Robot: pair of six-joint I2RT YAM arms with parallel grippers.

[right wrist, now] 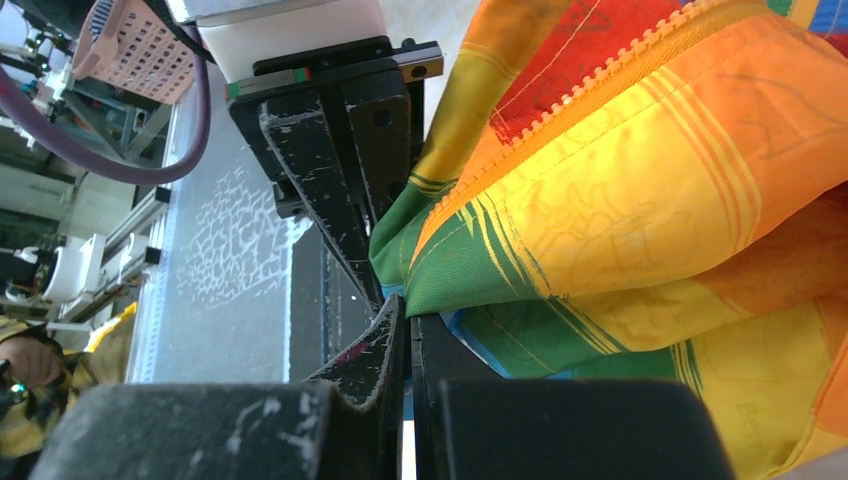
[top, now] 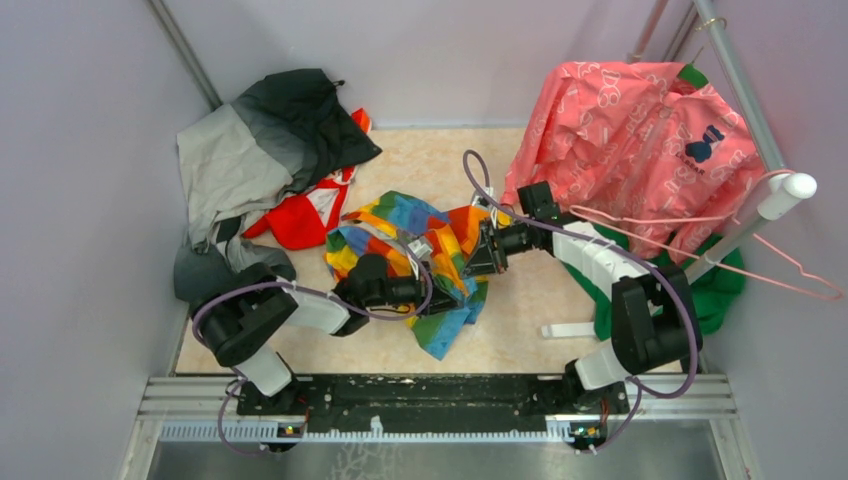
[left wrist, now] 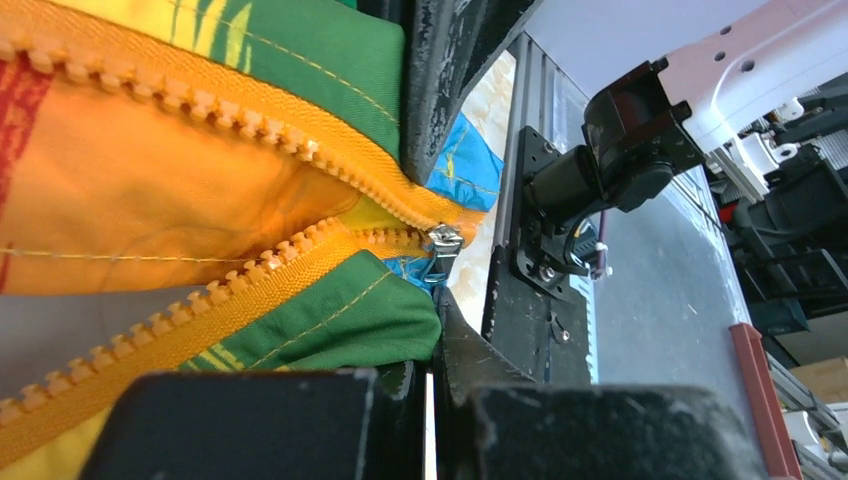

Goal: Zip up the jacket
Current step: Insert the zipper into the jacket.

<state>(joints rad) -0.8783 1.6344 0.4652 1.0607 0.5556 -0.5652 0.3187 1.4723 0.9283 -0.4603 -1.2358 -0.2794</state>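
The rainbow-striped jacket (top: 415, 250) lies crumpled in the middle of the table. Its orange zipper (left wrist: 200, 290) is open in a V, and the metal slider (left wrist: 445, 240) sits at the point where the two rows of teeth meet. My left gripper (left wrist: 435, 330) (top: 445, 300) is shut on the slider's pull tab. My right gripper (right wrist: 405, 315) (top: 478, 262) is shut on the green and blue hem edge from the other side. Its black finger (left wrist: 445, 90) shows in the left wrist view, pressed against the jacket.
A grey-and-black jacket (top: 260, 150) and a red garment (top: 300, 220) lie at the back left. A pink patterned garment (top: 630, 140) hangs over a white rack (top: 770, 205) at the right, with green cloth (top: 720, 285) and a pink hanger (top: 800, 280) below it.
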